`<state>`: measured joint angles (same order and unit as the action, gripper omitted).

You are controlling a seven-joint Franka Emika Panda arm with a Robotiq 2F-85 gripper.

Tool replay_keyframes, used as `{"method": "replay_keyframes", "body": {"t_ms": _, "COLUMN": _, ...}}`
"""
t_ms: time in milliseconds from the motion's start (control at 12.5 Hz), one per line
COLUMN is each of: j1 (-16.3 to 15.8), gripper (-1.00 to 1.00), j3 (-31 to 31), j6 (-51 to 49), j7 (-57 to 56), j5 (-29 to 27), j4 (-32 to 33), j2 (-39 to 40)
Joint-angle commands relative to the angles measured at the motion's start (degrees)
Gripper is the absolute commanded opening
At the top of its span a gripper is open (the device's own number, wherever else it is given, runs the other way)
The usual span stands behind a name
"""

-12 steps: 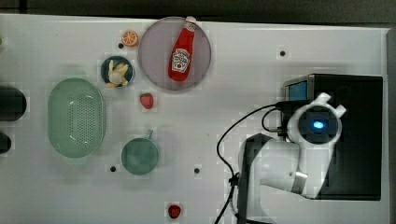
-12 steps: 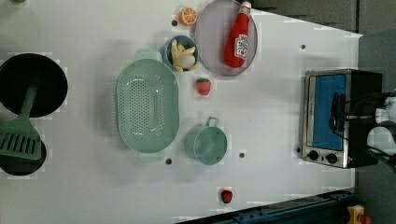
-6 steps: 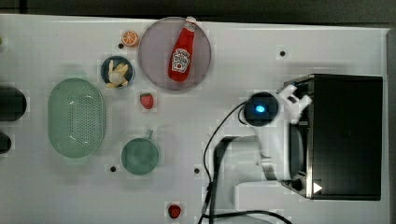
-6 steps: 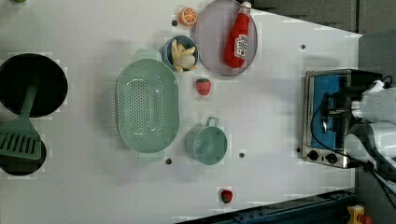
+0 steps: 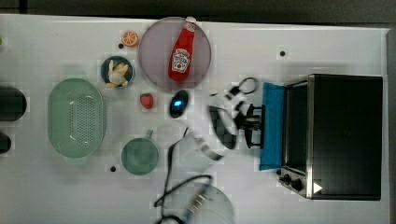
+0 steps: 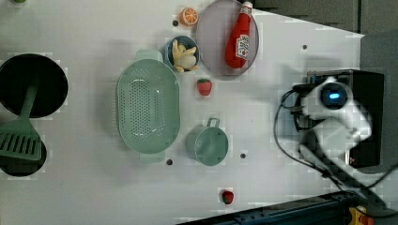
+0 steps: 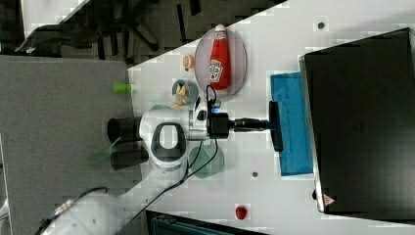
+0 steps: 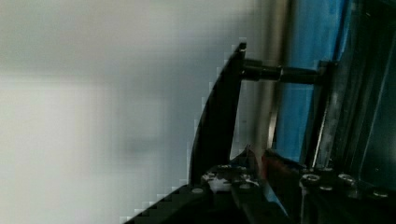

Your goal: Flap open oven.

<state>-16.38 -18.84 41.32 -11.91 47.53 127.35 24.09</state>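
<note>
1. Top view: the oven (image 5: pixel 345 135) has its blue glass door (image 5: pixel 272 126) swung down nearly flat, directly ahead of the jaws. The gripper (image 5: pixel 256 125) meets the door's outer edge.
2. Left view: the arm (image 6: pixel 335 112) covers the oven front, so the door cannot be judged.
3. Right view: the jaws stand narrow, closed on the dark bar handle (image 7: pixel 276 126); the door lies open.
4. Wrist view: the handle sits between the jaws.
5. Judgement: opening looks nearly done; release and retreat are left.
</note>
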Motion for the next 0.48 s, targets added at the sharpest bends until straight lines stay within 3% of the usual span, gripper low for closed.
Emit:
{"method": "replay_keyframes", "body": {"t_ms": 80, "j1": -4.3, "gripper": -0.65, "j3": 0.1, "j6": -2.8, "j7": 14.9, "j5": 3.5, "j4": -1.8, "j2": 6.6}}
{"method": "replay_keyframes", "body": {"t_ms": 480, "j1": -9.4, "gripper": -0.65, "j3": 0.1, "j6": -6.7, "j7": 17.3, "j5": 6.2, "j4": -9.9, "j2": 18.1}}
